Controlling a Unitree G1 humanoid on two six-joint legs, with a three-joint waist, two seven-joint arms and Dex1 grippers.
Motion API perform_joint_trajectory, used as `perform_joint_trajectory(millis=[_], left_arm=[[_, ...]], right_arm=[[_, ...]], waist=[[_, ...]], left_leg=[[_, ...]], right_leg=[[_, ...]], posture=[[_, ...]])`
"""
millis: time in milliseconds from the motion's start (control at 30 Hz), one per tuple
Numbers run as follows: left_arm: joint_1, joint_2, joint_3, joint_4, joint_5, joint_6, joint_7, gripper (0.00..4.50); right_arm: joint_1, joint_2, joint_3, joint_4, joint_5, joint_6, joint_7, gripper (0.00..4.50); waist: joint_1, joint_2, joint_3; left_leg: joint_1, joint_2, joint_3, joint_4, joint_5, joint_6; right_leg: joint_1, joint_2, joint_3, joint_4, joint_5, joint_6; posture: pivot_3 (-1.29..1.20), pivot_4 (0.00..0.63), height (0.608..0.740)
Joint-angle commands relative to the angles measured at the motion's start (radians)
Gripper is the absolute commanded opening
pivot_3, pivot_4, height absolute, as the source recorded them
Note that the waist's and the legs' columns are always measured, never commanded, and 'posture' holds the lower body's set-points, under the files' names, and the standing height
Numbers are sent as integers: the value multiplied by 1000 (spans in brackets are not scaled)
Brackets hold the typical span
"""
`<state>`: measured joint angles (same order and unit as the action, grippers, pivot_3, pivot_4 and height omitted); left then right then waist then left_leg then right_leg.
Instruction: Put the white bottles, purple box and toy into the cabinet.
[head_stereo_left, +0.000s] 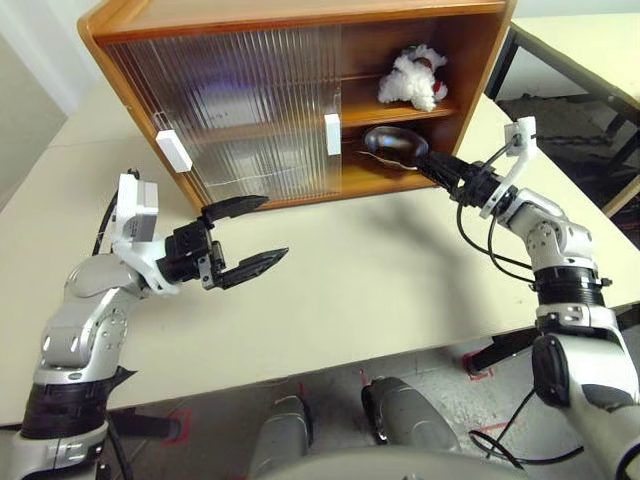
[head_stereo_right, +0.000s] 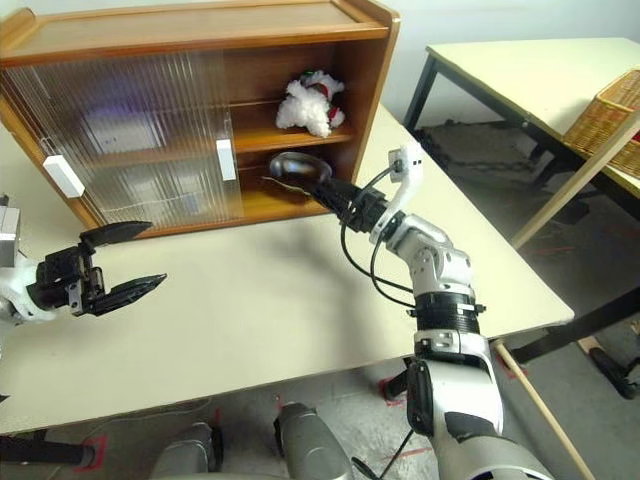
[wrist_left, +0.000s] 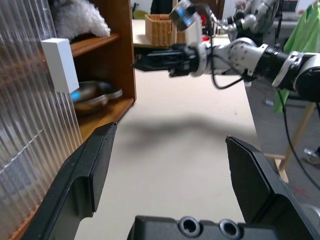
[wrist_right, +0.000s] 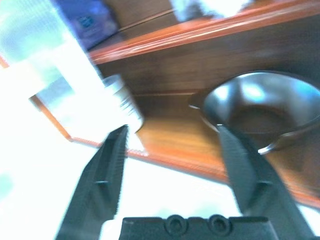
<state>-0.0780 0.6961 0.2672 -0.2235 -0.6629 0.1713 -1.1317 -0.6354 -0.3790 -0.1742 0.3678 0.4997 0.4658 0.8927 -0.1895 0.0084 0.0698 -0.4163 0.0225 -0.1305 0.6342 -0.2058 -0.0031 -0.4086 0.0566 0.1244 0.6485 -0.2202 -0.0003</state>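
Observation:
The wooden cabinet (head_stereo_left: 250, 20) stands at the back of the pale table, its right side open. The toy (head_stereo_left: 410, 78) lies on the upper shelf there. In the right wrist view, a white bottle (wrist_right: 120, 100) stands on the lower shelf beside the ribbed door, and the purple box (wrist_right: 82, 20) shows blurred on the upper shelf. My right gripper (wrist_right: 172, 131) hovers open and holding nothing just in front of the lower shelf. My left gripper (head_stereo_left: 275, 228) is wide open and holding nothing over the table, in front of the closed doors.
A shiny steel bowl (head_stereo_left: 395, 143) sits on the lower shelf close to the right gripper. White block handles (head_stereo_left: 173, 150) stick out from the sliding doors. A second table (head_stereo_right: 530, 70) with a wicker basket (head_stereo_right: 605, 120) stands to the right.

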Motion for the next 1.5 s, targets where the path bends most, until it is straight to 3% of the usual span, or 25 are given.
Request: perform_joint_trajectory(millis=[33, 200, 233, 400, 467, 700, 1167, 1500], left_arm=[[23, 13, 17, -1, 0, 1, -5, 4500], [43, 21, 37, -17, -6, 6, 2, 4500], [47, 23, 42, -19, -7, 7, 4, 4500], [69, 27, 57, -29, -11, 11, 9, 4500], [72, 27, 57, -32, -13, 12, 12, 4500], [69, 27, 51, -42, -13, 15, 27, 4500], [99, 14, 49, -73, -15, 11, 60, 4500], [68, 14, 36, -36, -13, 11, 43, 4500]], right_arm=[[26, 23, 77, -89, -6, 27, 28, 2027], [18, 78, 136, -168, 23, 55, 44, 99], [13, 88, 146, -181, 26, 61, 44, 41], [-53, 180, 171, -164, 34, 82, 6, 41], [-73, 205, 185, -151, 19, 76, 0, 41], [-219, 350, 184, 16, -56, -59, -125, 41], [-319, 355, 118, 256, -146, -203, -301, 41], [-311, 315, 78, 238, -148, -223, -372, 41]], waist=[[-4, 0, 0], [-3, 0, 0], [-3, 0, 0], [-1, 0, 0], [-1, 0, 0], [6, -1, -1], [40, -1, -1], [61, -2, -2]], left_leg=[[0, 0, 0, 0, 1, 1], [0, 0, -2, 0, 2, 1], [0, 0, -2, -1, 2, 1], [-2, 0, -2, -2, 2, 0], [-2, 0, -2, -4, 2, 0], [-4, 1, -1, -9, 2, 0], [-6, 2, -2, -9, 2, 0], [-6, 2, -2, -8, 1, -1]], right_leg=[[0, 0, 0, 0, 0, 0], [0, 0, 0, 0, 1, -1], [0, 0, 0, 0, 2, -1], [-3, 0, -1, 0, 1, -3], [-5, 0, -1, 0, 5, -12], [-11, 0, -2, 1, 5, -18], [-14, 0, -2, 3, 6, -21], [-14, 0, -2, 3, 13, -24]], posture=[[-211, 92, 740], [-194, 89, 740], [-194, 89, 740], [-189, 80, 740], [-189, 79, 740], [-175, 76, 740], [-155, 78, 740], [-189, 68, 740]])
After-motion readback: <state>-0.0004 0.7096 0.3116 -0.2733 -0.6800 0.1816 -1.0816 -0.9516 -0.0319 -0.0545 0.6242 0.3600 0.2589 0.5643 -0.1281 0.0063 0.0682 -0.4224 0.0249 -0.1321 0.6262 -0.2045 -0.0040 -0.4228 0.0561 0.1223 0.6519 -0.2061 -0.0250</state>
